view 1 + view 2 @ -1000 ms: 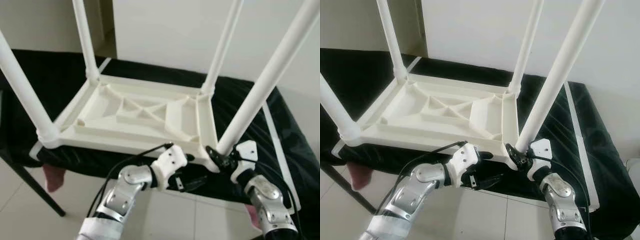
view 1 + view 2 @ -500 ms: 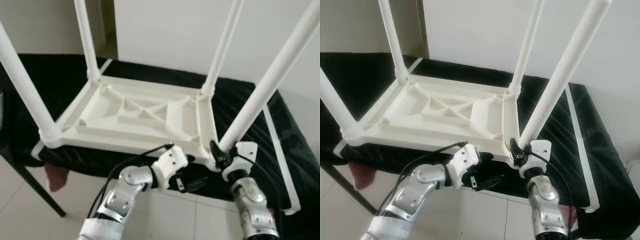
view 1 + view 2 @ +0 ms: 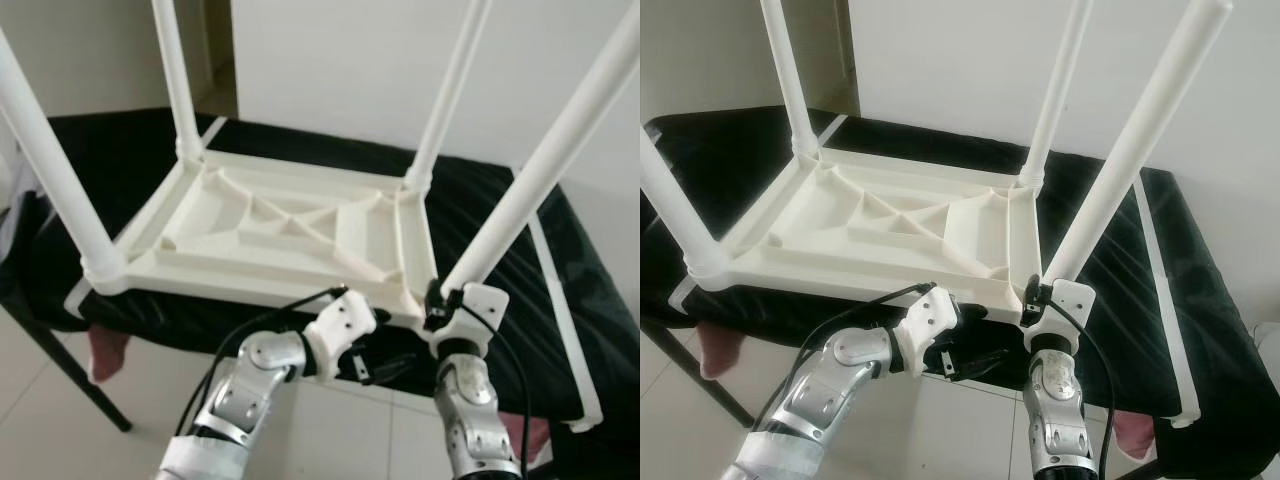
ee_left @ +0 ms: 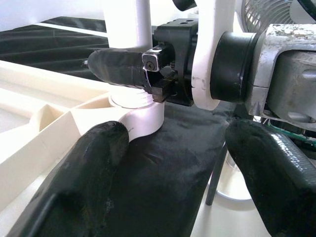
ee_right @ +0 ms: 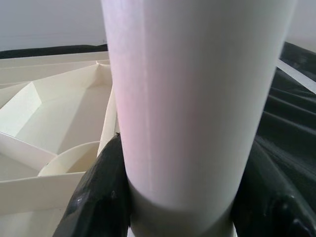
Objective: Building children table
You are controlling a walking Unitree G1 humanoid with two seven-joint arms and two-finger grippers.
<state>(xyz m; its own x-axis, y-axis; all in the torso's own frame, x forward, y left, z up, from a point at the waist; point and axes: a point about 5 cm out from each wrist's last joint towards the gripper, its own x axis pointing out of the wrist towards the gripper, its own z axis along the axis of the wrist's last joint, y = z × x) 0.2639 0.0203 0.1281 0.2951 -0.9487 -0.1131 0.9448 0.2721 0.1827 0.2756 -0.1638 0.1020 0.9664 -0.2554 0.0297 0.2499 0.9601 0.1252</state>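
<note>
Four legs point up from inverted table [image 3: 290,225]; right end effector [image 3: 437,300] clamps near leg [image 3: 540,180]; left end effector [image 3: 385,365] wide.

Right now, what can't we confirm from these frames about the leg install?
- Near-right leg seating: right tool fingers cover the socket joint in the right wrist view.
- Leg tops, except near-right: cut off by the picture edge in both eye views.
- Tabletop face: turned down onto the black cloth.
- Left tool: open, below the table edge; contact with the socket unclear.
</note>
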